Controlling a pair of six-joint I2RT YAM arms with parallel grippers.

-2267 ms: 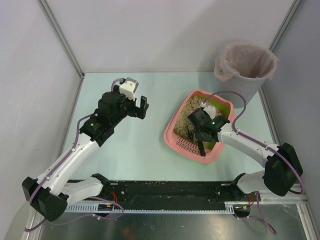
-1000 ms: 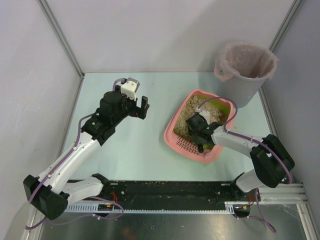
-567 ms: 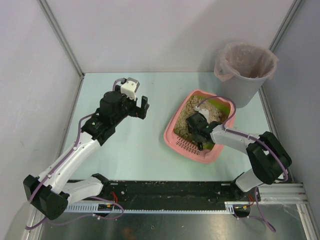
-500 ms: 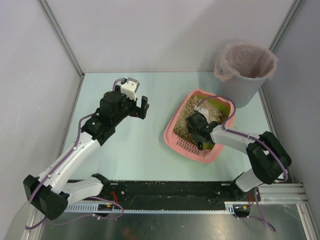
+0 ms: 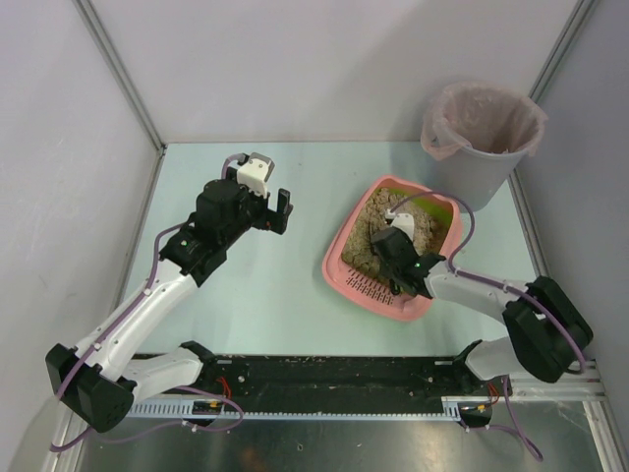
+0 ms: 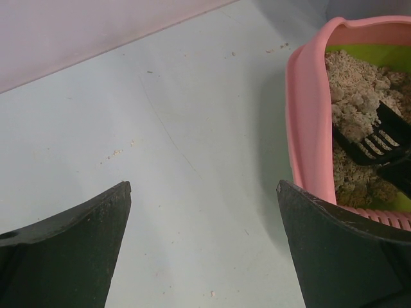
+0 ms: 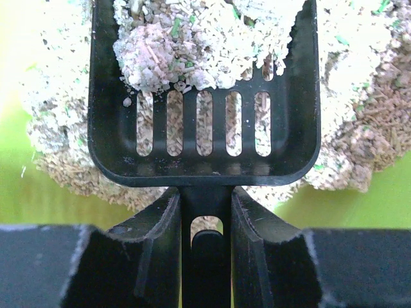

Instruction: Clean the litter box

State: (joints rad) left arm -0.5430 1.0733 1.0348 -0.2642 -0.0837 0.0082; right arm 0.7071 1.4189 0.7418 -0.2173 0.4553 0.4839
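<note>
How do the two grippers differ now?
The left gripper is open and empty; the right gripper is shut on the scoop handle. The left gripper hangs over the table beside the litter box; the right gripper hangs over its litter, scoop loaded. Both have black fingers.
</note>
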